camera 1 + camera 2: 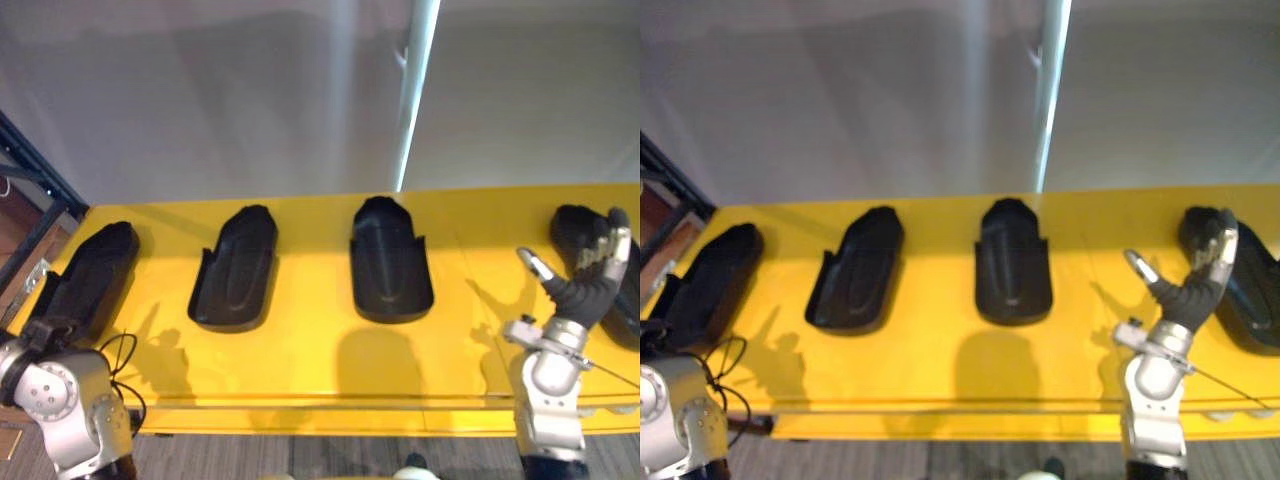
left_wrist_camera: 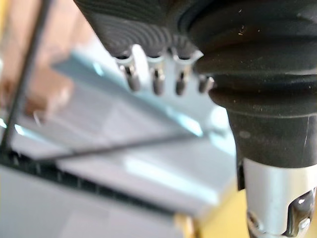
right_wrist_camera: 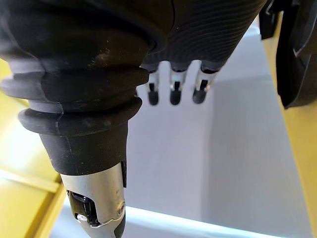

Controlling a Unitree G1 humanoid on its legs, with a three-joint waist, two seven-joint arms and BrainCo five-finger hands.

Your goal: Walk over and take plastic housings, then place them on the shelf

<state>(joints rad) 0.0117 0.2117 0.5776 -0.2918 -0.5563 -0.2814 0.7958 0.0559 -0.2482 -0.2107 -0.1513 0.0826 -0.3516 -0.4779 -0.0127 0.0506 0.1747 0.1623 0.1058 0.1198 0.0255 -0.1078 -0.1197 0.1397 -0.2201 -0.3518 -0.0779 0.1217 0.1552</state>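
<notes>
Holding nothing in the right hand: fingers loose and straight, thumb apart, poised in front of the rightmost housing, flat on the yellow bench. Likewise slack and empty in the left hand, with the leftmost housing just ahead of it. Between the hands, well clear of both, the left-middle housing and right-middle housing. Probably light, stiff and smooth, so apt to slip. Best gripped across the raised side walls at mid-length, thumb against one wall, fingers against the other.
</notes>
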